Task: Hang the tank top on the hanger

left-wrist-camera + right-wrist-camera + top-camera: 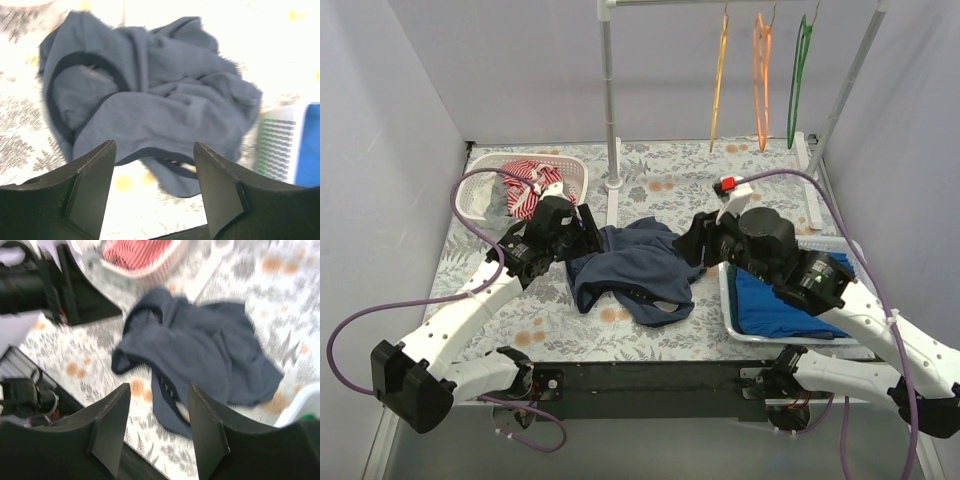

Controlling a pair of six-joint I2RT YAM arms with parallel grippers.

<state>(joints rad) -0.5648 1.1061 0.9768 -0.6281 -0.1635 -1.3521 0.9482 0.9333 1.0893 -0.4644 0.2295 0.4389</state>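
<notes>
- One crumpled dark navy tank top lies mid-way across the floral desk, between the hands.
- Three thin plastic hangers hang at the far right: yellow hanger, orange hanger, green hanger.
- Two hands: left hand and right hand, both part open and empty.

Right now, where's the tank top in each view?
Top external: tank top lies crumpled at the picture's centre.
Left wrist: tank top fills the centre and upper half.
Right wrist: tank top sits centre to right.
Shared landmark: the floral table cover beneath it in all three.
</notes>
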